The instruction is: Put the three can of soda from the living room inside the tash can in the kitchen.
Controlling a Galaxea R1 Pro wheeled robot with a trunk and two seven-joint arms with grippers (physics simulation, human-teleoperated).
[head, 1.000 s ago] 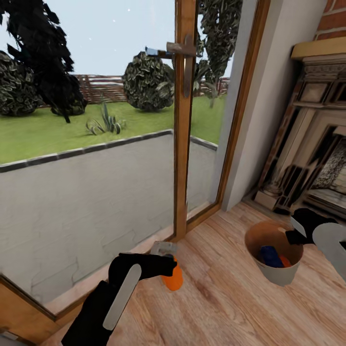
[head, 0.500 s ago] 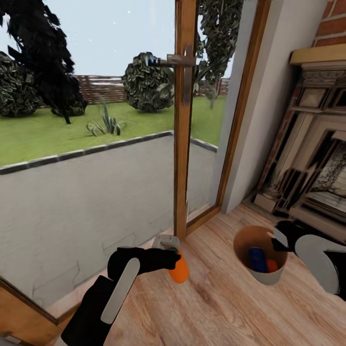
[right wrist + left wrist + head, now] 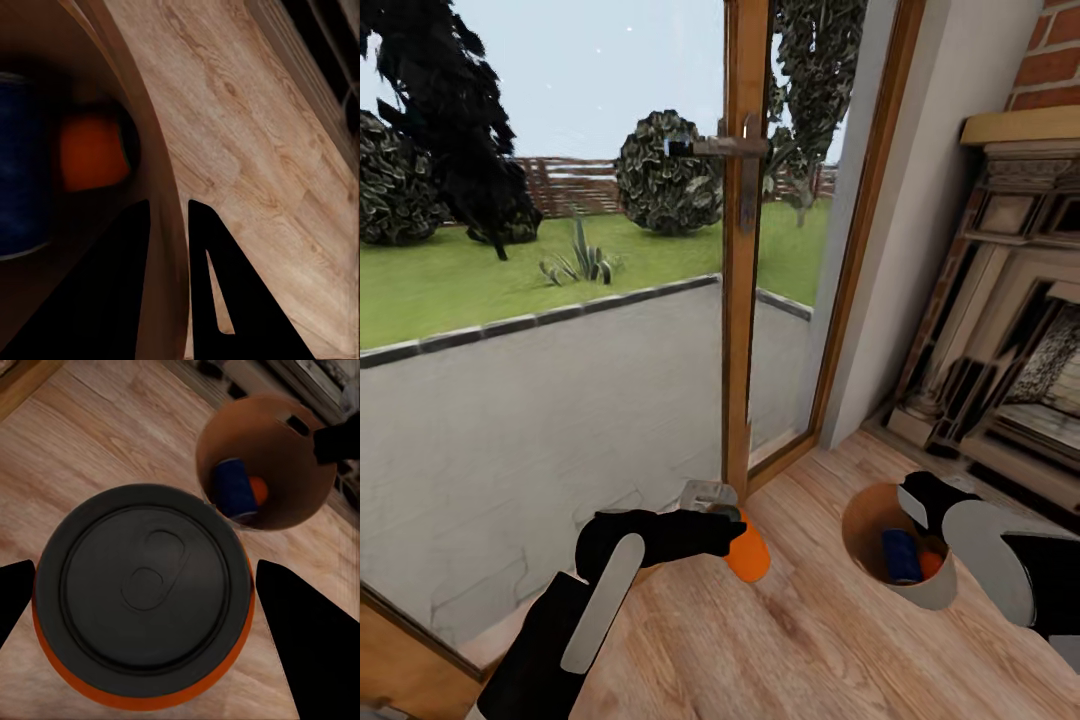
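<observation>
The left gripper (image 3: 722, 530) is closed on an orange can of soda (image 3: 746, 553) and holds it above the plank floor (image 3: 810, 640), just in front of the wood-framed glass door (image 3: 745, 250). In the left wrist view the grey top of this can (image 3: 144, 596) sits between the two dark fingers (image 3: 300, 622), one on each side. To the right of it, the tash can (image 3: 935, 592) is held by the right gripper (image 3: 922, 497), which pinches the rim: in the right wrist view one finger (image 3: 217, 300) is outside the wall and the other is inside, with the wood-toned rim (image 3: 161, 225) between them. Inside the bin lie a dark blue can (image 3: 901, 555) and a second orange can (image 3: 930, 563), side by side. The stone fireplace (image 3: 1010, 330) stands behind the bin, at the right, under the red brick wall (image 3: 1050, 60)
</observation>
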